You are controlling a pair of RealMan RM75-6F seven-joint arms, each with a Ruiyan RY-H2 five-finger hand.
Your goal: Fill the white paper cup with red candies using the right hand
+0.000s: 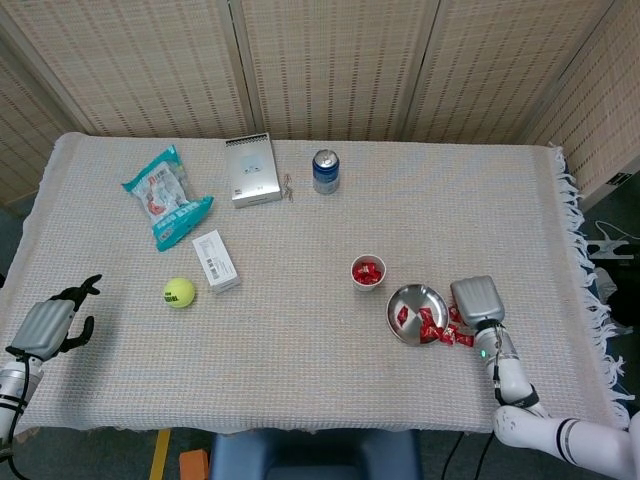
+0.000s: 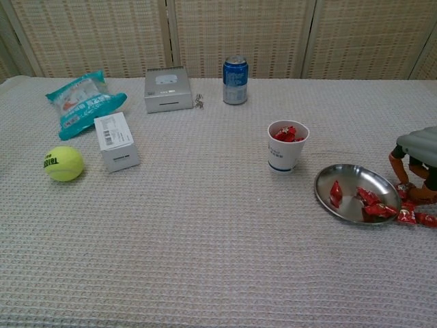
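Note:
The white paper cup stands right of the table's middle and has red candies showing at its rim. To its right lies a metal dish with several red candies on its right half. More red candies lie loose on the cloth beside the dish. My right hand hangs palm down over those loose candies, its fingers pointing down among them. Whether it grips one is hidden. My left hand hovers over the table's near left corner, fingers apart and empty.
A tennis ball, a small white box, a teal snack bag, a grey box and a blue can sit on the left and far side. The table's fringed right edge is close to my right hand.

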